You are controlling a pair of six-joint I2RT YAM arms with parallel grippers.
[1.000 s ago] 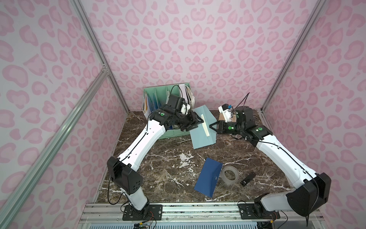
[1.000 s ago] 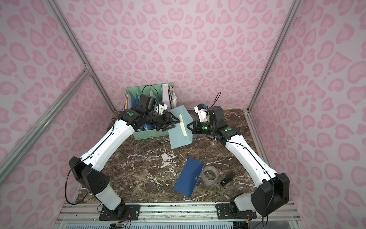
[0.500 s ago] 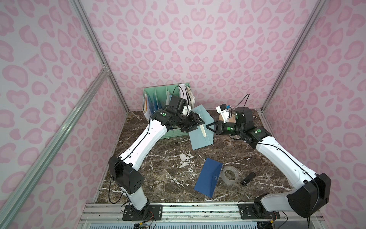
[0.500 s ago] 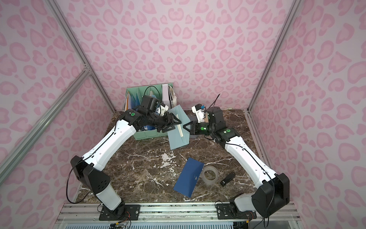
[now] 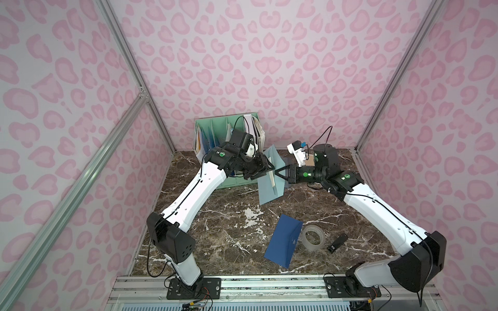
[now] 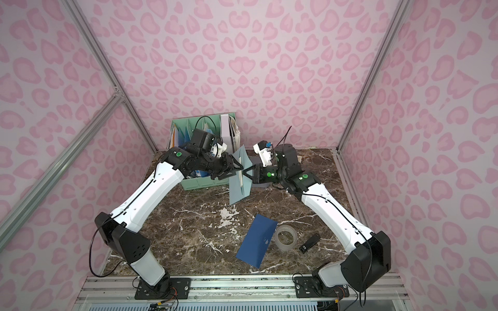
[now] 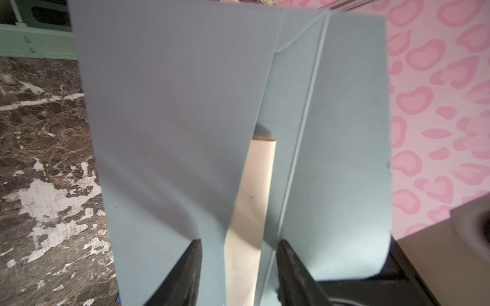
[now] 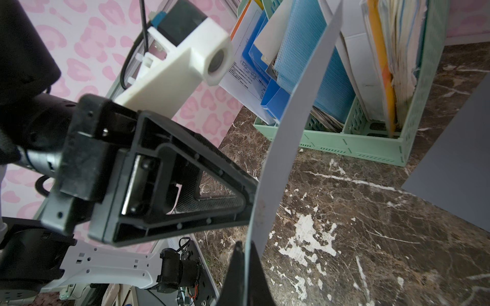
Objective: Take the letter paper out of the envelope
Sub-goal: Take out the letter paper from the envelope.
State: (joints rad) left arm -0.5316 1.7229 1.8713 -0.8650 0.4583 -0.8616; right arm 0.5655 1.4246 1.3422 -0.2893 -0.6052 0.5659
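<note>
A pale blue-grey envelope [image 5: 269, 188] [image 6: 238, 188] hangs upright in the air above the back of the marble table. My right gripper [image 5: 276, 171] [image 6: 244, 171] [image 8: 245, 246] is shut on its thin edge [image 8: 291, 132]. A cream strip of letter paper [image 5: 272, 180] [image 6: 241, 180] [image 7: 254, 190] shows in the envelope's slit. My left gripper [image 5: 269, 171] [image 6: 236, 170] [image 7: 238, 243] is open. Its two black fingers [image 7: 287, 262] stand apart on either side of the paper and the envelope's front panel [image 7: 172, 106].
A mint green file rack [image 5: 237, 184] [image 8: 371, 148] full of folders stands just behind the left gripper. A dark blue envelope [image 5: 283, 239], a clear tape roll [image 5: 312, 238] and a small black object [image 5: 336, 242] lie toward the front. Patterned pink walls enclose the table.
My right gripper has carried the envelope a little to the left, up against my left gripper. The left fingers now straddle the envelope's mouth and stand slightly closer together.
</note>
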